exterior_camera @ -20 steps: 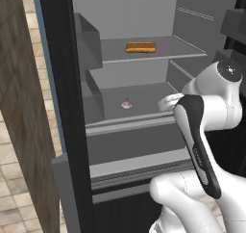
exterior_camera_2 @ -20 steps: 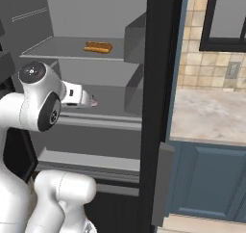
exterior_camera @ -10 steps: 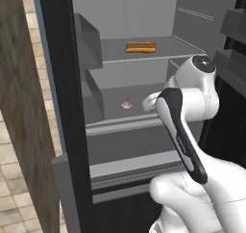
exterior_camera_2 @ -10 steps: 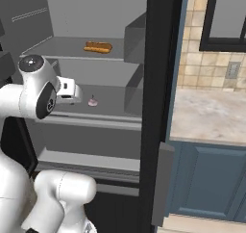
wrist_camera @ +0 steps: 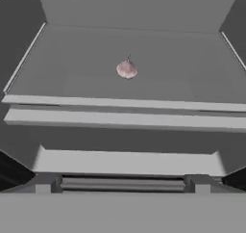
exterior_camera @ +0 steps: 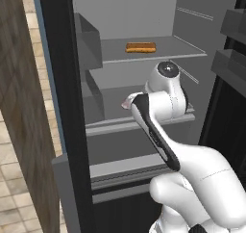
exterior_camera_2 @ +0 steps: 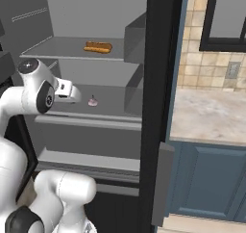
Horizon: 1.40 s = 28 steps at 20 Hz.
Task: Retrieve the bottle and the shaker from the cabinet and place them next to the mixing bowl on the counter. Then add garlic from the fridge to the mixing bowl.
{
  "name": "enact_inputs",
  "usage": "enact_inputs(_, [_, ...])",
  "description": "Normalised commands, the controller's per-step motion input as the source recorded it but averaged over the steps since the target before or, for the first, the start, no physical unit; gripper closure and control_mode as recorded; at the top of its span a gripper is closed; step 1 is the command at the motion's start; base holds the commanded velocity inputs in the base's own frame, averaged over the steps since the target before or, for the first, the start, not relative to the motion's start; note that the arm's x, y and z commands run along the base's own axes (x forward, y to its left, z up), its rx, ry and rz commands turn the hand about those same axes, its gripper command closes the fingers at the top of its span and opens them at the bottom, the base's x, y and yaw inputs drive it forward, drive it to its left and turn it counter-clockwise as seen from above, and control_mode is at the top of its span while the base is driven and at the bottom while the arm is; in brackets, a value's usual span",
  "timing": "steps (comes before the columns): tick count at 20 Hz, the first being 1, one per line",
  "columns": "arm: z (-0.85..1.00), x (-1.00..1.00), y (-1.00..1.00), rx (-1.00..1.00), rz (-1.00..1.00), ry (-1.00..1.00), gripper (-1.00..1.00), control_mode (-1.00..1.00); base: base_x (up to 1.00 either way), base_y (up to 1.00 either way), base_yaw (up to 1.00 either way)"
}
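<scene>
The fridge (exterior_camera: 62, 107) stands open in front of me, grey inside. The garlic (wrist_camera: 127, 69), a small whitish-pink bulb, lies on the middle grey shelf (wrist_camera: 57, 78), a little back from its front edge. From the right base view the garlic (exterior_camera_2: 92, 101) sits just right of my gripper (exterior_camera_2: 76, 96), which points at it from a short way off and is apart from it. The jaws are open with nothing between them. My gripper covers part of the garlic (exterior_camera: 126, 103) in the left base view. The beige counter (exterior_camera_2: 211, 116) lies right of the fridge. Bottle, shaker and mixing bowl are out of view.
A brown loaf-like item (exterior_camera: 141, 47) lies on the shelf above. Grey door bins (exterior_camera: 89, 44) hang at the left, and the fridge's dark edge post (exterior_camera_2: 161, 83) stands between the shelves and the counter. Dark blue drawers (exterior_camera_2: 206, 179) sit under the counter.
My arm has swung left across the front of the shelves, and my gripper now covers part of the garlic in the left base view. The garlic has not moved.
</scene>
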Motion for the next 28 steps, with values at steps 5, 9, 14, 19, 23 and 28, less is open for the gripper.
enact_inputs(5, [-0.05,0.21,-0.06,0.02,-0.06,0.10,-1.00,-1.00,0.00,0.00,0.00])
enact_inputs(9, [-0.32,0.28,-0.24,0.05,0.01,0.15,-1.00,-1.00,0.00,0.00,0.00])
enact_inputs(14, [-0.41,0.42,-0.13,0.03,0.05,0.13,-1.00,-1.00,0.00,0.00,0.00])
enact_inputs(19, [-0.31,0.30,-0.01,0.00,0.03,0.04,-1.00,-1.00,0.00,0.00,0.00])
enact_inputs(23, [-0.32,0.43,0.00,0.00,0.01,0.00,-1.00,-1.00,0.00,0.00,0.00])
enact_inputs(28, [-0.20,0.52,0.00,0.00,0.00,0.00,-1.00,-1.00,0.00,0.00,0.00])
